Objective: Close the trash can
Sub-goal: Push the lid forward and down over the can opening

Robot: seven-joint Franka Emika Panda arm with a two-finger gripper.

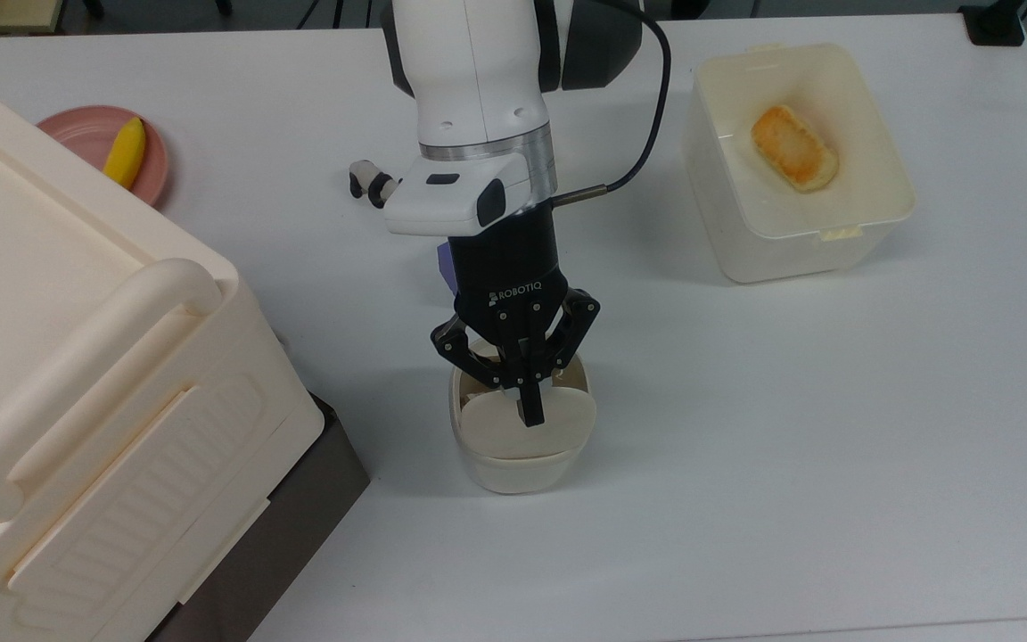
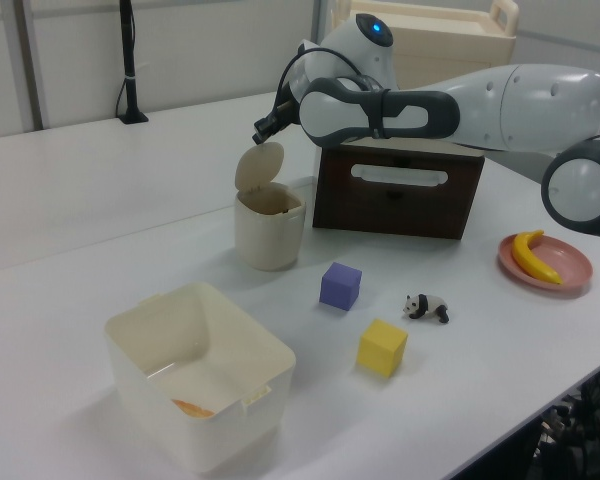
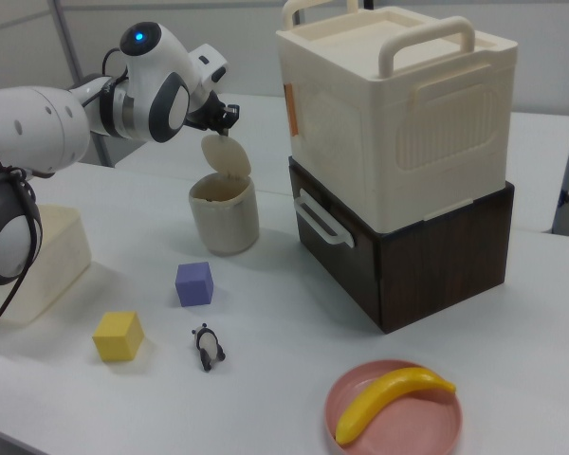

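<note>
Gripper (image 1: 529, 412): black two-finger type, fingers pressed together with nothing between them, tip at the raised lid (image 2: 258, 166) of the trash can (image 2: 268, 232); trash can: cream-white, lid up, standing on white table (image 1: 799, 428) beside dark wooden box (image 2: 398, 192).

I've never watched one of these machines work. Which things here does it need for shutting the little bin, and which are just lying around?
In use:
small cream-white trash can, its hinged lid raised
black claw, at the lid

Lying about:
purple cube
yellow cube
toy panda
banana on pink plate
square cream container with bread
</note>
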